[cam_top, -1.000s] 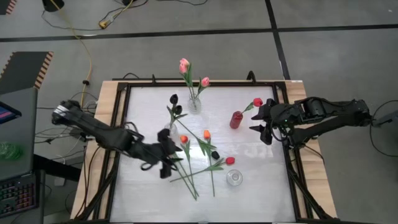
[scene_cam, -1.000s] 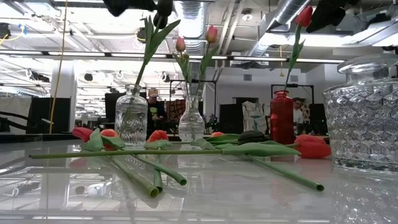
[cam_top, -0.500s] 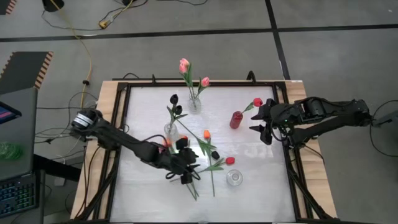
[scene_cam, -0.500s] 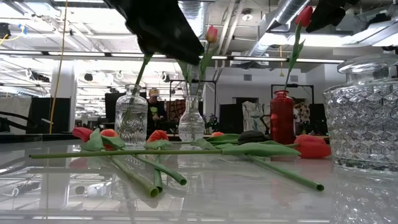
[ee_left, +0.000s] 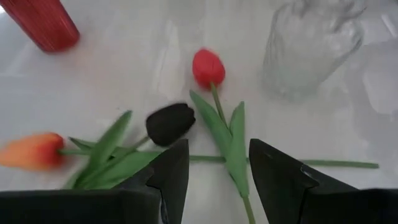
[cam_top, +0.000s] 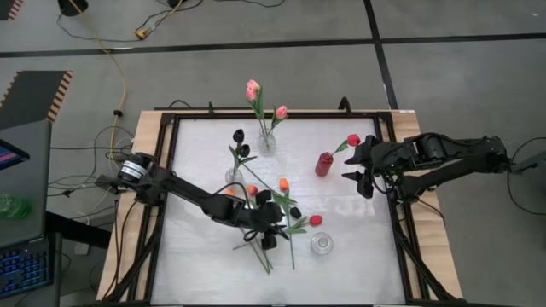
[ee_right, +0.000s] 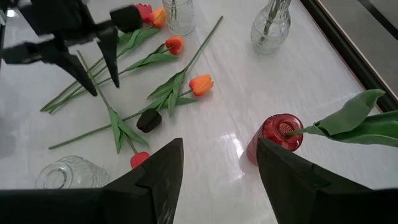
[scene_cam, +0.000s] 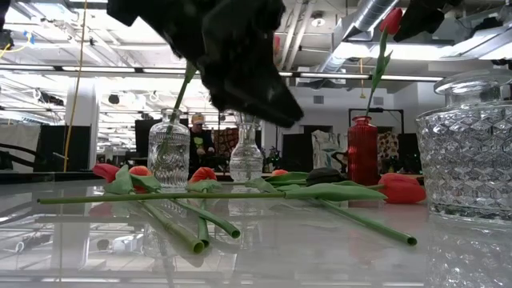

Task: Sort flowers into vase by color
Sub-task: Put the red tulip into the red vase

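Several loose tulips lie flat on the table's middle: a black head [ee_left: 170, 122], a red head [ee_left: 208, 67] and orange heads [cam_top: 283, 183] [cam_top: 252, 189], their green stems crossing. My left gripper [ee_left: 217, 180] is open and hovers over these stems [cam_top: 271, 228], just short of the black and red heads, touching nothing. One clear vase [cam_top: 267, 141] holds pink tulips and another [cam_top: 233, 176] black ones. The red vase [cam_top: 323, 164] holds a red tulip [cam_top: 352, 140]. My right gripper [ee_right: 217, 180] is open and waits near the table's right edge, beside the red vase [ee_right: 277, 140].
An empty cut-glass vase [cam_top: 321, 244] stands near the table's near side, just right of the loose flowers [ee_left: 308, 43]. A raised dark frame [cam_top: 401, 222] runs around the tabletop. Bare table lies at the near left [cam_top: 196, 264].
My left arm has swung from the table's left side toward its middle. It now stretches over the loose tulips, and its gripper has come lower and nearer the black and red heads. The flowers have not moved.
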`<act>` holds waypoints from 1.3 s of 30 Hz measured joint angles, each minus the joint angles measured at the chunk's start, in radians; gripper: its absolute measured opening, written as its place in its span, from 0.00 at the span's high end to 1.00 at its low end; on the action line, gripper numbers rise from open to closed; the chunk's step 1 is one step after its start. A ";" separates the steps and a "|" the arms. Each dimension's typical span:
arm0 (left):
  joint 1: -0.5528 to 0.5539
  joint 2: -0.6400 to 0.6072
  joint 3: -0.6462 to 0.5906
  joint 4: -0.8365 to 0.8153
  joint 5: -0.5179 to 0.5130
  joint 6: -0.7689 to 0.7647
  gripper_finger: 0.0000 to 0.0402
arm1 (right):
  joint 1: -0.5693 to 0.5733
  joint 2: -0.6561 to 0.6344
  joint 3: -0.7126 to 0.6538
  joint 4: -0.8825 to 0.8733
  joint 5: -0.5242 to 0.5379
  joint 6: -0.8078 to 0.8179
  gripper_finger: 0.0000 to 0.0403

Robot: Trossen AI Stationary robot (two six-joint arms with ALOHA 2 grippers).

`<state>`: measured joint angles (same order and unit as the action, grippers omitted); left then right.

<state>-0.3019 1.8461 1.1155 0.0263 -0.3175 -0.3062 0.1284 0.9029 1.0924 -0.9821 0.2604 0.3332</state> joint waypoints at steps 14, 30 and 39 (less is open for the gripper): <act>-0.002 0.204 0.064 -0.010 0.110 -0.055 0.61 | 0.000 0.000 0.000 0.000 0.000 0.000 0.43; -0.003 0.228 0.144 -0.118 0.094 -0.054 0.91 | 0.000 0.000 0.000 0.000 0.000 0.000 0.43; -0.005 0.220 0.244 -0.260 0.086 -0.040 0.98 | 0.000 -0.002 0.000 0.029 0.001 0.000 0.43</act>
<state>-0.3069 2.0659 1.3592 -0.2335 -0.2320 -0.3464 0.1284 0.9011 1.0924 -0.9536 0.2610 0.3330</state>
